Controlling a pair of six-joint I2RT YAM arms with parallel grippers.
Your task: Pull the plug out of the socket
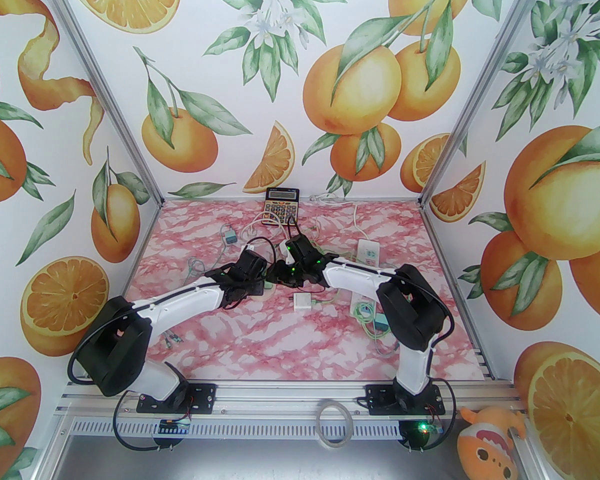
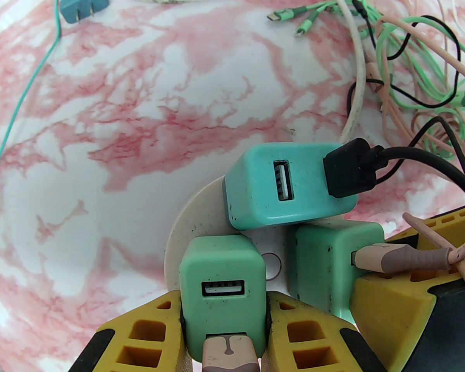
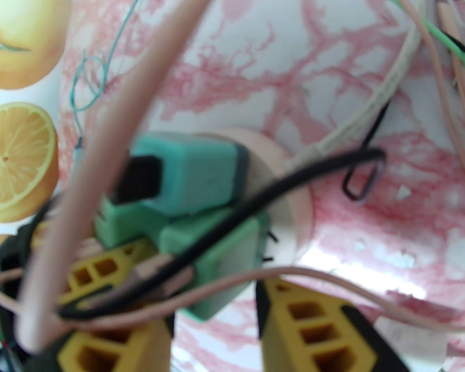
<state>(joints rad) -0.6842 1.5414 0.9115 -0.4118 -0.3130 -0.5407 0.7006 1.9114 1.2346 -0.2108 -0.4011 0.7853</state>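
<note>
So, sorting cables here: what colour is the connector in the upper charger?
The connector is black, clearest in the left wrist view.

The socket (image 2: 193, 223), a round white disc, lies flat beneath both grippers, with three green cube-shaped plugs standing in it. The first plug (image 2: 223, 269) is clamped in the left gripper (image 2: 225, 298). The second plug (image 3: 213, 262) is at the open fingers of the right gripper (image 3: 205, 273). The third plug (image 2: 290, 184), teal with a black lead, stands just beyond both.

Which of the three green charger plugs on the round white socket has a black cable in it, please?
The upper teal charger plug, holding the black cable; the lower plug and the right plug carry beige cables.
</note>
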